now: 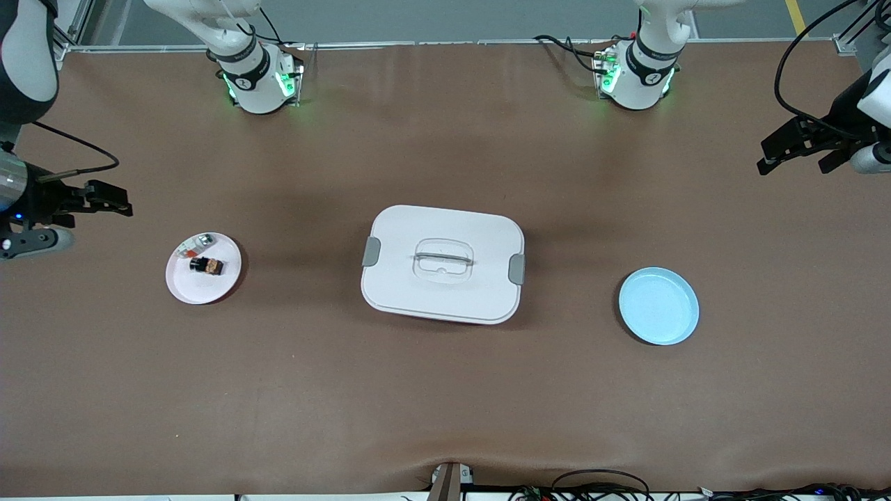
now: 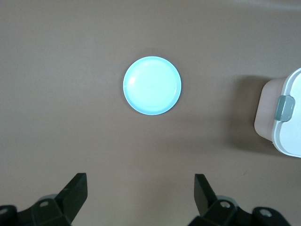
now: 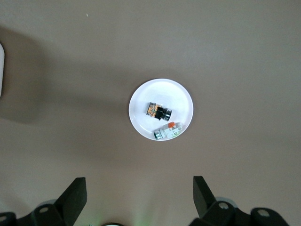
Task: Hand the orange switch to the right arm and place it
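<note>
While both arms wait high at the two ends of the counter point(image 1: 445, 417), the orange switch point(image 1: 207, 265) lies on a small pink-white plate point(image 1: 182, 289) toward the right arm's end, well apart from either claw. On a clock face laid over the front view and centred on the white lidded box point(image 1: 443, 264) in the middle of the counter, that plate sits at about nine o'clock and the pale blue plate point(image 1: 658, 306) at about three to four o'clock. The right claw point(image 1: 111, 197) hangs over bare counter near the right arm's end, at roughly ten to eleven o'clock from the pink-white plate; its fingers point(image 3: 75, 195) stand wide apart and hold nothing. In the right wrist view the plate and switch point(image 3: 158, 111) show clear of the claw. The left claw point(image 1: 800, 149) hangs over the left arm's end of the counter, at about one o'clock from the blue plate, its fingers point(image 2: 75, 193) equally spread and empty.

The switch is a tiny dark blocky piece, black at one end with an orange-brown patterned face at the other, lying on its side near the plate's middle. Just beside it, on the same plate and farther from the front camera, lies a small silvery-clear piece point(image 1: 195, 245) with a red bit
</note>
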